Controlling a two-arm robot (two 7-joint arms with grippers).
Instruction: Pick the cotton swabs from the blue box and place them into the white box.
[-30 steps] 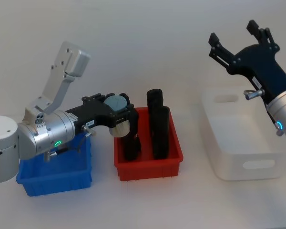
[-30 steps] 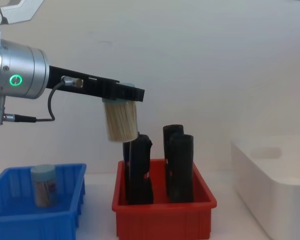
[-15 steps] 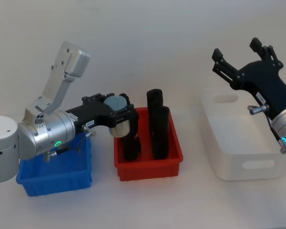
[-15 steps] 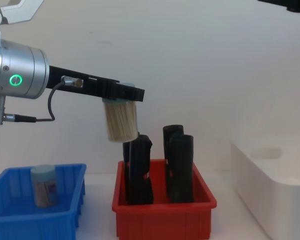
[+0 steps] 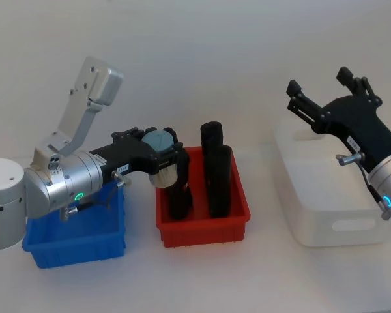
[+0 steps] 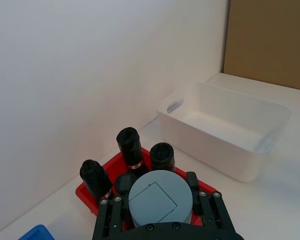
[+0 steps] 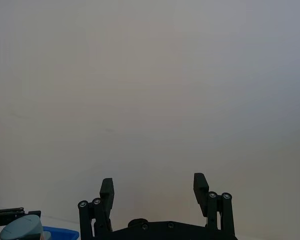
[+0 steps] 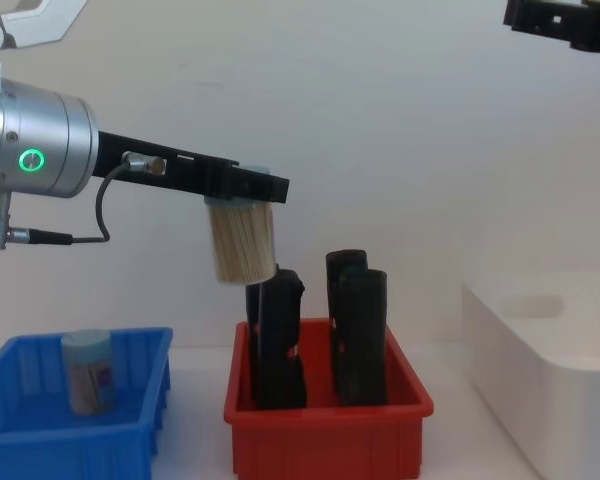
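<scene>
Hanging over the left edge of the red bin (image 5: 238, 222), a swab tub (image 8: 243, 243) is clamped at the lid betw. left gripper (image 5: 159, 145) jaws. 2nd tub (image 8: 87, 372) is seen in blue box (image 5: 72, 251), bin's left. Right gripper (image 5: 322, 94) is held agape high over white box (image 5: 326, 235).

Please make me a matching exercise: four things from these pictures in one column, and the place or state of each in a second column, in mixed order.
1. left gripper
2. right gripper
3. black upright objects
4. tub with a reddish label

A. standing in the red bin
B. jaws open, raised near the white box
C. standing in the blue box
D. jaws shut on the held tub, above the red bin

Pairs: 1-D, 2-B, 3-A, 4-C
</scene>
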